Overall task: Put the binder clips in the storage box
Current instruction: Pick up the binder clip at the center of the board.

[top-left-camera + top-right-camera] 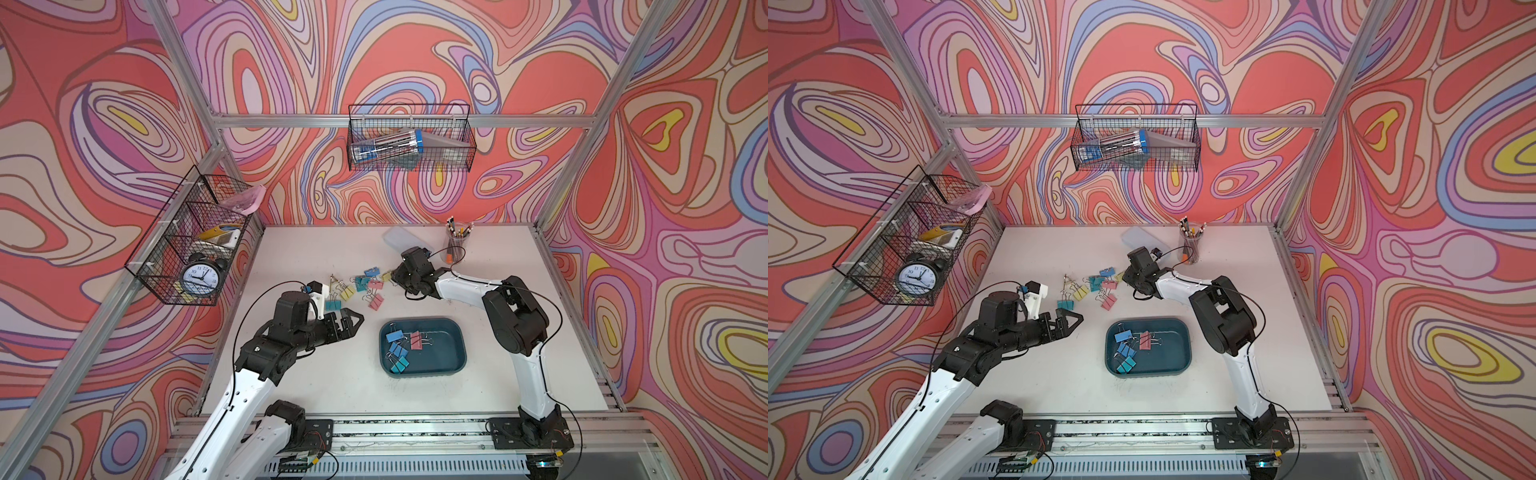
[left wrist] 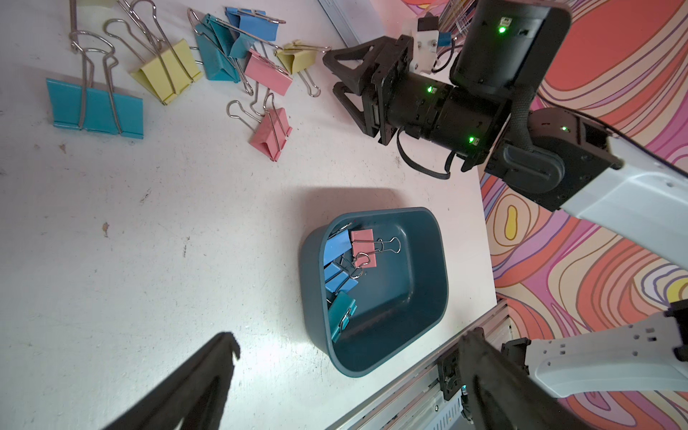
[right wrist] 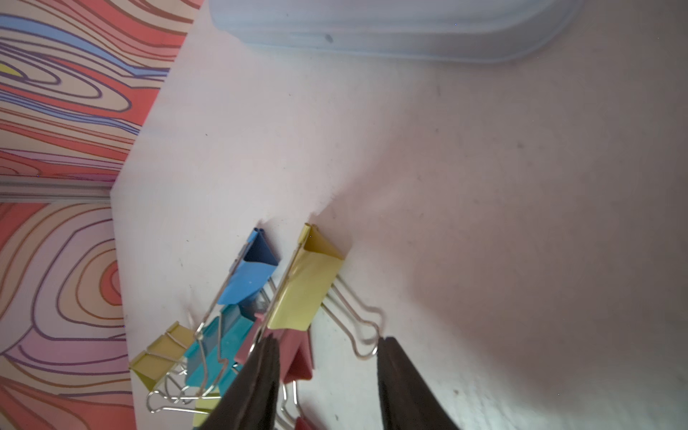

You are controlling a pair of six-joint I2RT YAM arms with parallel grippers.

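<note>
Grip of right claw [image 3: 329,340] on yellow clip [image 3: 305,286] seems uncertain.

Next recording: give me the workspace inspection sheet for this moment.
Surface: white table, lightly scuffed.
Job's things: storage box holds about five binder clips; loose clips lie clustered beyond it.
Clutter: translucent case and pencil cup at the back.
Claws: left claw open, empty; right claw open at a yellow clip's handles.
Cables: black cable loops at the right wrist, off the clips.
Surroundings: wire baskets on patterned walls, one holding an alarm clock.
</note>
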